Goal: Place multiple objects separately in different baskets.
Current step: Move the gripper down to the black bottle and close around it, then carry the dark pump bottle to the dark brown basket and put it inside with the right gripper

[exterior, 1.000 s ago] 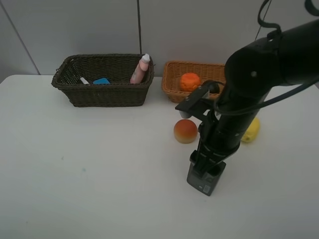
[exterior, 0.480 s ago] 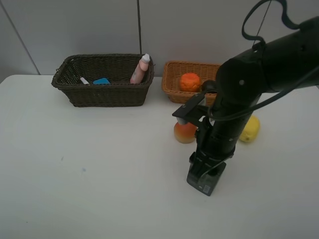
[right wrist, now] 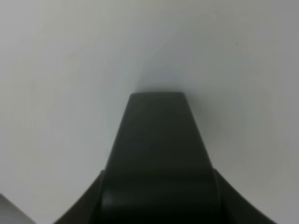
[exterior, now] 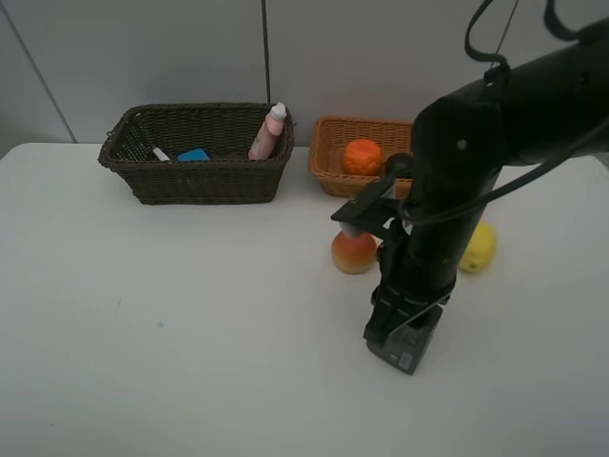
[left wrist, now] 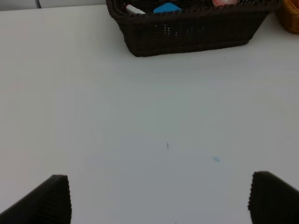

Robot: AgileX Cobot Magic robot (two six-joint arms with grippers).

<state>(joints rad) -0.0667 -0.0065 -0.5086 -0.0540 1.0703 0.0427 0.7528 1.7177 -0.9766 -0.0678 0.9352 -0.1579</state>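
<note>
Shifting slightly rightward since the earlier frame, the dark rectangular board eraser [exterior: 411,354] is lying on the white table [exterior: 190,333] in the high view, with the right gripper [exterior: 403,324] pinching it from above, near the red-orange peach [exterior: 353,253]. Left wrist view: the left gripper [left wrist: 159,200] is hovering, fingers [left wrist: 56,200] spread wide. Right wrist view: a dark blurred shape [right wrist: 159,154] is filling the middle.
</note>
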